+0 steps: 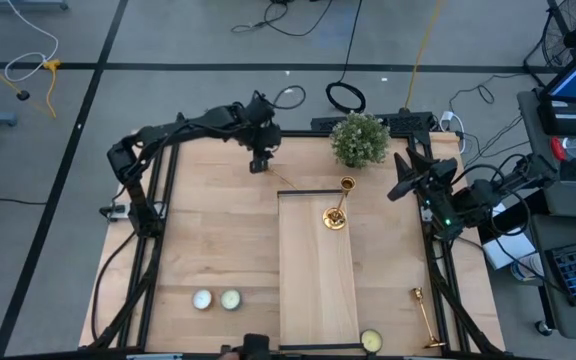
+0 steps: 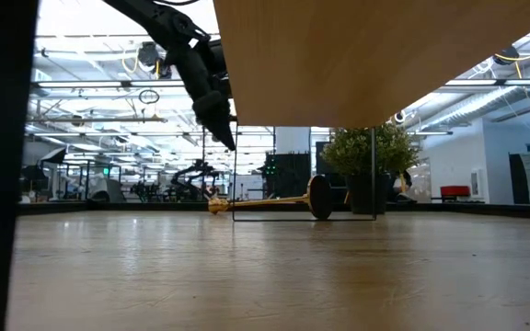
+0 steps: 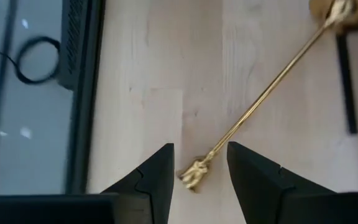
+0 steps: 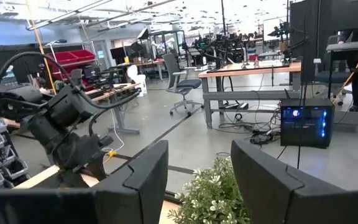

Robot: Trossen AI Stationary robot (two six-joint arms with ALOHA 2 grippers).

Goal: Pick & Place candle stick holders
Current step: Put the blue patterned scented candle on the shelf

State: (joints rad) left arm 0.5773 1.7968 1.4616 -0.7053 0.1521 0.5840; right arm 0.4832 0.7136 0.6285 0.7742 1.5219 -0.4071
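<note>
One gold candle stick holder [image 3: 263,96] lies on its side on the table, its cup end [image 3: 194,175] toward my left gripper and its round base [image 2: 320,197] toward the raised board. My left gripper [image 3: 201,148] hangs open above that cup end, one finger on either side, clear of it in the low view [image 2: 231,141]. A second holder [image 1: 337,206] stands on the raised wooden board [image 1: 318,290]. A third [image 1: 427,318] lies at the near right. My right gripper [image 4: 199,149] waits open at the table's right side [image 1: 406,178], holding nothing.
A potted plant [image 1: 359,139] stands at the far edge between the arms. Two round pale candles [image 1: 216,299] sit near the front left and one [image 1: 371,341] at the board's near end. The board's black frame legs [image 2: 235,179] stand beside the lying holder.
</note>
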